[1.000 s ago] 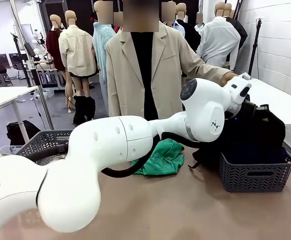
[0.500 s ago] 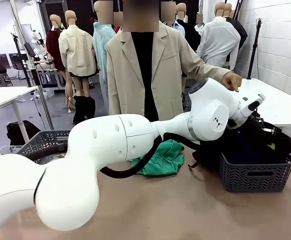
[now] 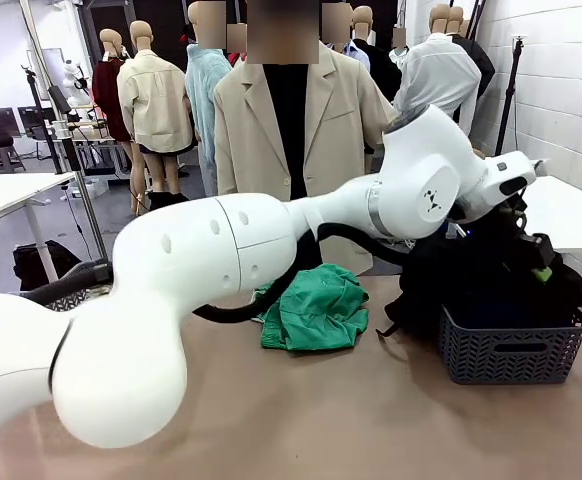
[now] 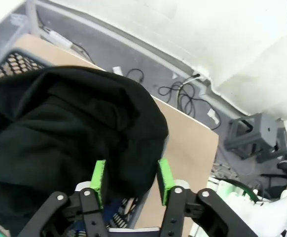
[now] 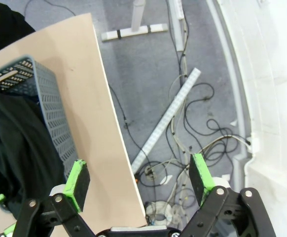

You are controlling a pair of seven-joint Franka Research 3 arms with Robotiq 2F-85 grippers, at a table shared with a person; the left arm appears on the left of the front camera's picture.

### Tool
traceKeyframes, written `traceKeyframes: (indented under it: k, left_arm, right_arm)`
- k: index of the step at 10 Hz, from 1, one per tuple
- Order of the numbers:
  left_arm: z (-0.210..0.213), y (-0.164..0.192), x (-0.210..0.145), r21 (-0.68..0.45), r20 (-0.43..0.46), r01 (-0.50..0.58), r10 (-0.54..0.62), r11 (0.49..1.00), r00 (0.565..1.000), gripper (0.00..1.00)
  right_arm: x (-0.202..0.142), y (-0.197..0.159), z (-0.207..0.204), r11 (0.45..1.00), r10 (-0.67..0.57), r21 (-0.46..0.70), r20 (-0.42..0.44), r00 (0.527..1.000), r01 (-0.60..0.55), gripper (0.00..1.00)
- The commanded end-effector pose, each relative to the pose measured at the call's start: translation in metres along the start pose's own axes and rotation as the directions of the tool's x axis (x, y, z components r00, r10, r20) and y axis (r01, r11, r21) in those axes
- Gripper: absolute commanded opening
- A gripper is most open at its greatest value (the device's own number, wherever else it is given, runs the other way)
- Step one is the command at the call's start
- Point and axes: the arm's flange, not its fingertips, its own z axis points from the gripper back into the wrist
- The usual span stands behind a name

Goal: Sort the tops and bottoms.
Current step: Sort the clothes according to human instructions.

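Left gripper (image 4: 131, 170) is hovering half-open and empty over the black garment (image 4: 74, 123) heaped in the basket (image 3: 511, 352), seemingly the tops bin, while the green shorts (image 3: 316, 310) are lying crumpled on the bench (image 3: 371, 420) awaiting sorting and the right gripper (image 5: 138, 168) is gaping wide, empty.

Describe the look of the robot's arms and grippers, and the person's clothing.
The left arm is glossy white with rounded segments, a small black logo near the wrist and a black cable looping beneath. The left gripper and right gripper have black linkage fingers with bright green pads. The person wears a beige blazer over a black top.
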Motion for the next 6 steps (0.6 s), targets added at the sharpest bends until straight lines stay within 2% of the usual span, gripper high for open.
traceKeyframes:
  k: [1, 3, 4, 5, 6]
  left_arm:
    - [-0.011, 0.009, 0.063, 0.086, -0.019, 0.075, -0.074, 0.994, 0.997, 1.00]
    - [0.025, 0.007, 0.057, 0.168, -0.048, 0.111, -0.104, 0.980, 0.993, 1.00]
    - [0.052, 0.005, 0.053, 0.288, -0.052, 0.133, -0.123, 0.948, 0.991, 1.00]
    - [0.076, 0.002, 0.046, 0.352, -0.041, 0.120, -0.113, 0.928, 0.993, 1.00]
    - [0.094, 0.002, 0.036, 0.409, -0.096, 0.146, -0.117, 0.901, 0.989, 1.00]
  right_arm:
    - [-0.001, 0.000, 0.000, 1.000, 0.013, -0.010, -0.001, 1.000, -0.013, 1.00]
    - [-0.001, 0.000, 0.000, 1.000, 0.013, -0.010, -0.001, 1.000, -0.013, 1.00]
    - [-0.001, 0.000, 0.000, 1.000, 0.013, -0.010, -0.001, 1.000, -0.013, 1.00]
    - [-0.001, 0.000, 0.000, 1.000, 0.013, -0.010, -0.001, 1.000, -0.013, 1.00]
    - [-0.001, 0.000, 0.000, 1.000, 0.013, -0.010, -0.001, 1.000, -0.013, 1.00]
